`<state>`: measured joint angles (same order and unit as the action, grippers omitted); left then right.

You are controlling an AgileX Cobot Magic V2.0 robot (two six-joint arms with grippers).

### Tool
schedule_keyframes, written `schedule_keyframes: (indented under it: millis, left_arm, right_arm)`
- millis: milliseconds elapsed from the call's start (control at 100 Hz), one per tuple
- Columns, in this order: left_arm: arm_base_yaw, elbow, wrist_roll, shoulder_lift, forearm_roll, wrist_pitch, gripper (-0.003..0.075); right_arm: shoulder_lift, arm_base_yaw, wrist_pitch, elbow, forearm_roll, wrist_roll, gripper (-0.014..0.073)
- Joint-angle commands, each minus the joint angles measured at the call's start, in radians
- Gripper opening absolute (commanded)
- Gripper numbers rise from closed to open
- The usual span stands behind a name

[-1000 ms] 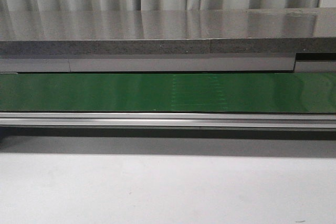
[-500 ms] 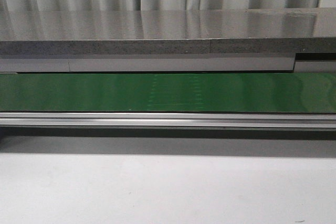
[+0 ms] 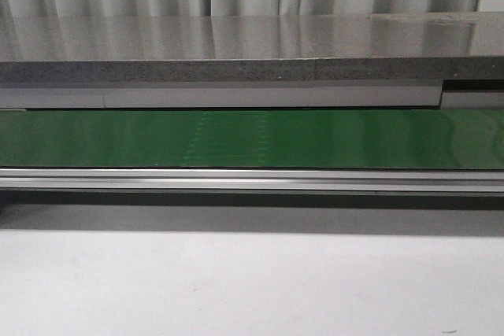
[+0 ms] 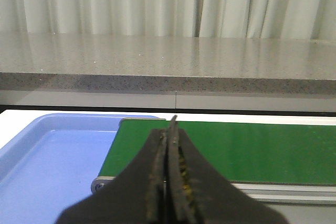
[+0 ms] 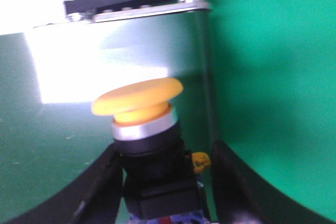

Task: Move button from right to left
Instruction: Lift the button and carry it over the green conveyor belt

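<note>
At the far left, a blue tray [image 4: 47, 161] is seen in the left wrist view, lying just beside the end of the green conveyor belt [image 4: 247, 148]. The left gripper [image 4: 169, 182] hangs before it with its fingers pressed flat together and nothing between them — it is idle. Across the middle, the front view shows only the belt [image 3: 354, 139] below a grey stone counter [image 3: 252, 37]; no arm and no button are caught there.

To the right, the button [image 5: 144, 129] is seen only in the right wrist view, standing upright between the dark fingers of the right gripper [image 5: 165, 182], over the green surface. The fingers are set at a moderate width, close along the black body; whether they actually press it cannot be told.

The step in hand is judged to be the pick-up or release at the right side. Next, a firm hold on the body is called for — or a clean withdrawal, if the belt is meant to carry it leftward.
</note>
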<state>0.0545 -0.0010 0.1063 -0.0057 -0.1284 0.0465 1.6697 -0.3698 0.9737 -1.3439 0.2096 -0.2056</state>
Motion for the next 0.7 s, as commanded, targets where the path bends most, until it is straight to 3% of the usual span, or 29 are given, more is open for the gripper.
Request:
schedule_keyframes:
  millis: [0, 340, 440, 560, 630, 690]
  left_arm:
    - [0.007, 0.044, -0.007, -0.031, -0.011, -0.077, -0.002]
    - [0.007, 0.044, -0.007, -0.031, -0.011, -0.077, -0.002]
    - [0.007, 0.044, -0.007, -0.031, -0.011, -0.077, -0.002]
    - [0.007, 0.044, -0.007, -0.031, -0.011, -0.077, -0.002]
    - [0.007, 0.044, -0.007, -0.031, -0.011, -0.077, -0.002]
    - [0.007, 0.044, -0.007, -0.031, -0.011, -0.077, -0.002]
  right_arm:
    - [-0.026, 0.023, -0.019, -0.026, 0.01, 0.04, 0.0039]
    - [0.001, 0.053, -0.086, 0.032, 0.015, 0.096, 0.0071]
    - [0.001, 0.053, -0.087, 0.039, 0.019, 0.096, 0.0227]
    - [0.001, 0.053, -0.107, 0.039, 0.019, 0.096, 0.0534]
    - [0.001, 0.054, -0.109, 0.039, 0.019, 0.096, 0.064]
    - [-0.003, 0.054, -0.106, 0.039, 0.021, 0.096, 0.0668]
